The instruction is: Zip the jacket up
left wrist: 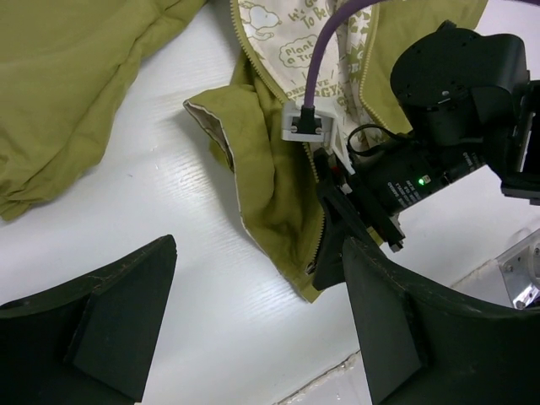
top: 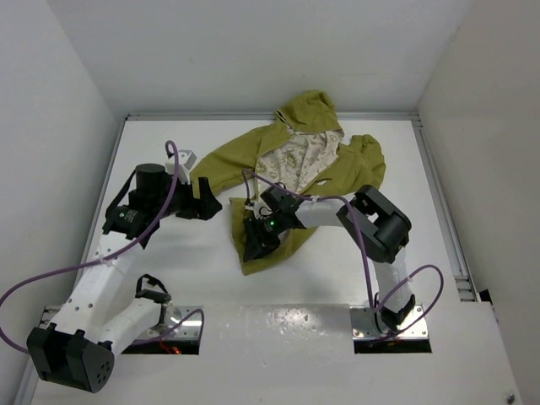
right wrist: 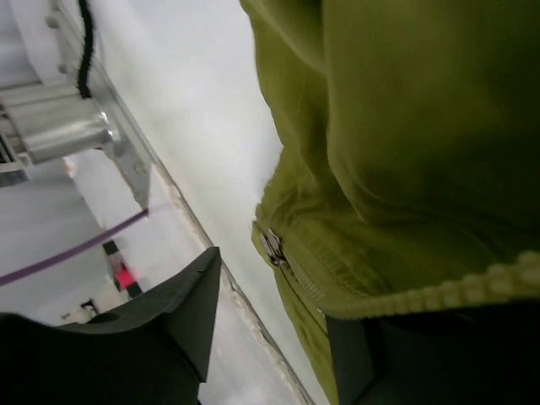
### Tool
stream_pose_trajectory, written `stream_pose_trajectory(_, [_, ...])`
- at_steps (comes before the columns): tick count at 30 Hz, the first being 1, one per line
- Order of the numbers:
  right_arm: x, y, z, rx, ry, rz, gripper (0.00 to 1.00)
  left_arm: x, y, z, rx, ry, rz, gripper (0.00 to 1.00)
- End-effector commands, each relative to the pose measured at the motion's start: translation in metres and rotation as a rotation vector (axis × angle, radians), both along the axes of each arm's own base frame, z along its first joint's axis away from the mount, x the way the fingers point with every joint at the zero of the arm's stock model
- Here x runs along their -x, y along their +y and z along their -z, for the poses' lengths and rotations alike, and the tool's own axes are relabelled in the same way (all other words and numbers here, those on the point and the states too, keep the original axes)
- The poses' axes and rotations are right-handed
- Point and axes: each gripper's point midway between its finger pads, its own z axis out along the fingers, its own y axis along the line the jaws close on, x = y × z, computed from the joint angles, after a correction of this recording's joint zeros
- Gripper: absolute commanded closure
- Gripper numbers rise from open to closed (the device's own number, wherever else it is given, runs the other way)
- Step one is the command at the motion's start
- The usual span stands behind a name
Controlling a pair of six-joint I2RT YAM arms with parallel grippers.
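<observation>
The olive-green jacket [top: 350,169] lies open at the table's back middle, its cream printed lining [top: 295,160] showing. It also shows in the left wrist view [left wrist: 270,186]. My right gripper [top: 253,243] is down at the jacket's bottom hem. In the right wrist view [right wrist: 278,295] its jaws stand apart, the hem edge [right wrist: 396,278] lies between them and drapes over the right finger, and the metal zipper slider [right wrist: 272,245] sits at the hem corner. My left gripper [top: 211,205] hovers left of the hem, open and empty over bare table [left wrist: 257,253].
White walls close in the table on the left, back and right. A raised lip runs along the near edge [left wrist: 337,371]. The right arm's purple cable [left wrist: 316,59] hangs over the lining. The left sleeve [left wrist: 76,101] spreads to the left.
</observation>
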Motion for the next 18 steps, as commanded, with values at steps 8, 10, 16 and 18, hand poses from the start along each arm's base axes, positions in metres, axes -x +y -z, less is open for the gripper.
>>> stream_pose_trajectory(8, [0.001,0.029,-0.02,-0.191,0.074,0.046,0.55,-0.006,0.004,0.001,0.041,0.004,-0.023,0.15])
stream_pose_trajectory(10, [0.001,0.03,-0.018,-0.181,0.068,0.034,0.55,-0.005,0.004,0.005,0.04,0.013,-0.024,0.15])
stream_pose_trajectory(16, [0.01,0.021,-0.008,-0.111,0.064,0.013,0.55,-0.008,0.006,0.004,0.051,0.016,-0.057,0.17])
stream_pose_trajectory(18, [0.016,0.018,-0.001,-0.084,0.072,0.007,0.55,-0.009,0.008,0.004,0.051,0.016,-0.066,0.17])
